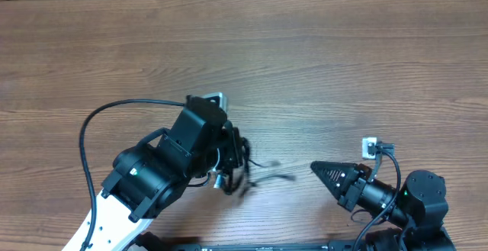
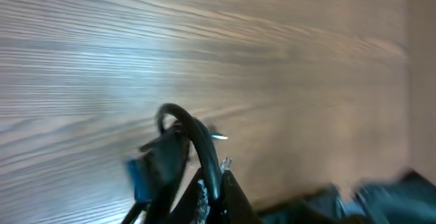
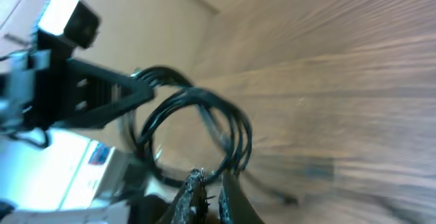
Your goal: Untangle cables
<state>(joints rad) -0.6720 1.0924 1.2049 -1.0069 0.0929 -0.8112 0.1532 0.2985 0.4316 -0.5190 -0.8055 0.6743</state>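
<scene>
Black cables, gripped by left claw, trail toward closed right claw.

Black cables, brown wood-grain table.

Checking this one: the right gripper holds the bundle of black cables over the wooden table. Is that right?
Not quite. The left gripper holds the bundle of black cables over the wooden table. The overhead view shows this, with the right gripper off to the side, pointing toward the bundle.
</scene>
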